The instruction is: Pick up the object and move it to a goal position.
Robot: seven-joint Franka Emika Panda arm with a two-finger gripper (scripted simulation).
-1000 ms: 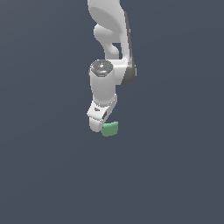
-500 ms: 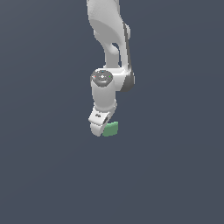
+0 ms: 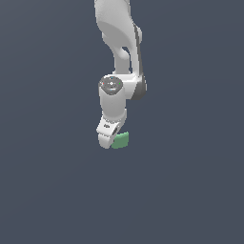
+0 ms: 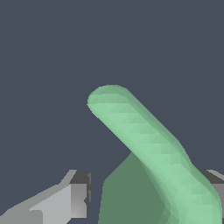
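The object, a small matte green block (image 3: 121,140), lies on the dark grey floor just below the white arm. In the wrist view the object (image 4: 144,140) fills the space between my two fingers, with a long rounded edge running slantwise. My gripper (image 3: 109,139) is down at the block, its white fingers partly covering the block's side towards the exterior view's left. In the wrist view the gripper (image 4: 146,194) is open: one grey fingertip (image 4: 78,197) stands apart from the block, and the other fingertip (image 4: 215,183) sits at its far side, partly hidden behind it.
The dark grey floor (image 3: 57,190) is plain all round. The white arm (image 3: 119,43) reaches down from the top of the exterior view. No goal marker shows.
The arm has come down, and the gripper has dropped from just above the block to its level. The block has not moved.
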